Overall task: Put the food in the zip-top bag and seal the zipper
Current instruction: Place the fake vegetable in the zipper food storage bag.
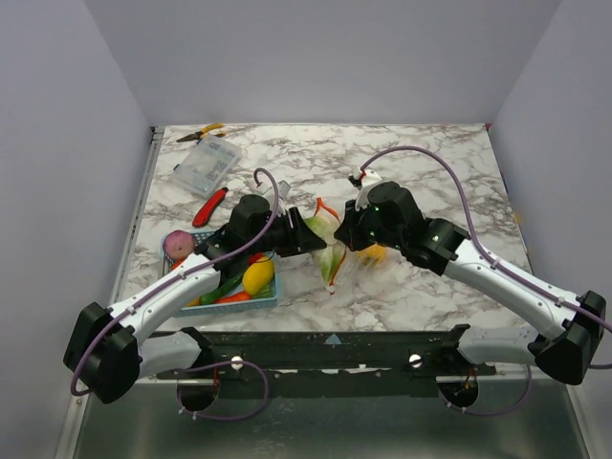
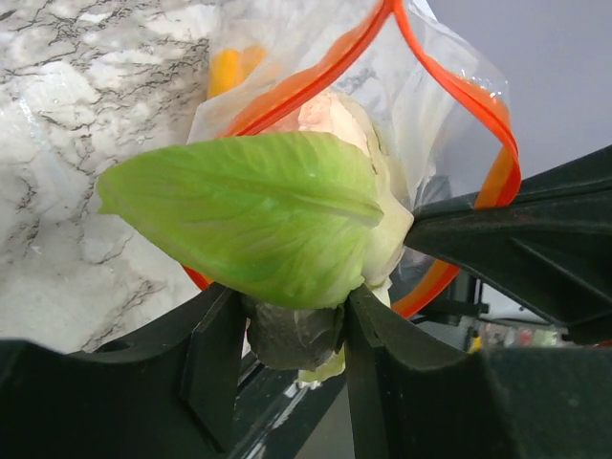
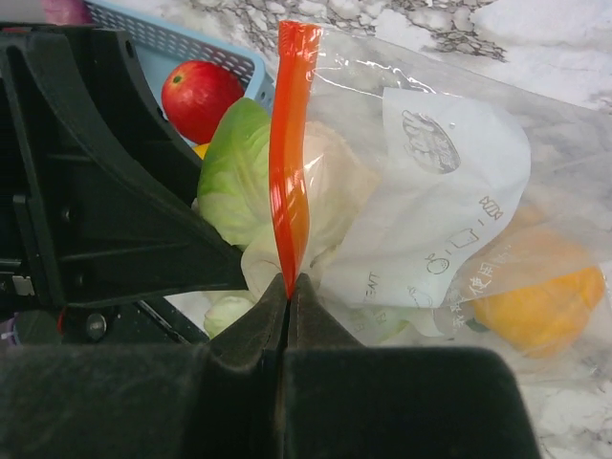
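Observation:
My left gripper [image 1: 304, 234] is shut on the cauliflower [image 2: 249, 215], white with green leaves, and holds it at the open mouth of the zip-top bag [image 2: 421, 115]. The red-orange zipper [image 2: 449, 86] loops around behind the cauliflower. My right gripper [image 3: 289, 287] is shut on one lip of the zipper [image 3: 289, 143] and holds the bag [image 1: 330, 253] up, mouth toward the left gripper. A yellow pepper [image 3: 540, 306] lies inside the bag. The cauliflower [image 3: 234, 172] shows partly past the strip. The tomato [image 3: 199, 88], onion [image 1: 178, 244], a yellow piece [image 1: 258, 275] and carrot [image 1: 234, 297] lie in the blue basket [image 1: 168, 257].
A rigid clear plastic box [image 1: 206, 164], a red-handled knife [image 1: 210, 206] and yellow-handled pliers [image 1: 201, 131] lie at the back left of the marble table [image 1: 430, 163]. Grey walls stand on three sides.

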`<move>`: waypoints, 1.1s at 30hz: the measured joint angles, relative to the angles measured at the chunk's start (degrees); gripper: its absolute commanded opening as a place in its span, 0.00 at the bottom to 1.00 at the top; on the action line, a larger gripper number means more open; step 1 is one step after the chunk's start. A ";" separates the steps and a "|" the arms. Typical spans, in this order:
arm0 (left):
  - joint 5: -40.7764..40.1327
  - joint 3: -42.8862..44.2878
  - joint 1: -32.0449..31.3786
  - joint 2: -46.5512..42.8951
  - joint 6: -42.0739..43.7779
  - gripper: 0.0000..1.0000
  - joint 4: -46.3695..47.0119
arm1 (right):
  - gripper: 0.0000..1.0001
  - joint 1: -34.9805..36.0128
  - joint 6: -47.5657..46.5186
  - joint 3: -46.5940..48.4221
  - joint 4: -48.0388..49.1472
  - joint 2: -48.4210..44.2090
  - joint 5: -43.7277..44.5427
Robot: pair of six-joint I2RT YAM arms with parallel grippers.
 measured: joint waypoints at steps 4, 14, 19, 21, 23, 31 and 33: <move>-1.60 2.43 -1.90 0.87 5.01 0.01 -2.10 | 0.01 -0.13 0.26 -0.44 0.20 -0.72 -1.20; -5.84 14.19 -4.76 6.27 16.37 0.01 -15.82 | 0.01 -0.09 1.40 -0.59 1.33 -1.36 -1.57; -7.06 16.09 -6.73 7.19 19.85 0.07 -18.64 | 0.01 0.15 2.12 -0.72 2.91 -1.51 -2.40; -6.97 16.52 -6.86 7.43 20.31 0.14 -18.91 | 0.01 0.15 2.21 -0.74 3.26 -1.53 -2.51; -6.14 16.96 -6.82 7.93 19.78 0.18 -18.71 | 0.01 0.15 2.27 -0.74 3.56 -1.53 -2.62; -5.92 15.61 -6.75 9.01 10.27 0.19 -16.13 | 0.01 0.00 2.40 -1.25 4.35 -1.53 -1.70; -8.55 15.34 -7.13 8.68 8.92 0.22 -16.06 | 0.01 0.00 2.51 -1.27 4.61 -1.53 -1.53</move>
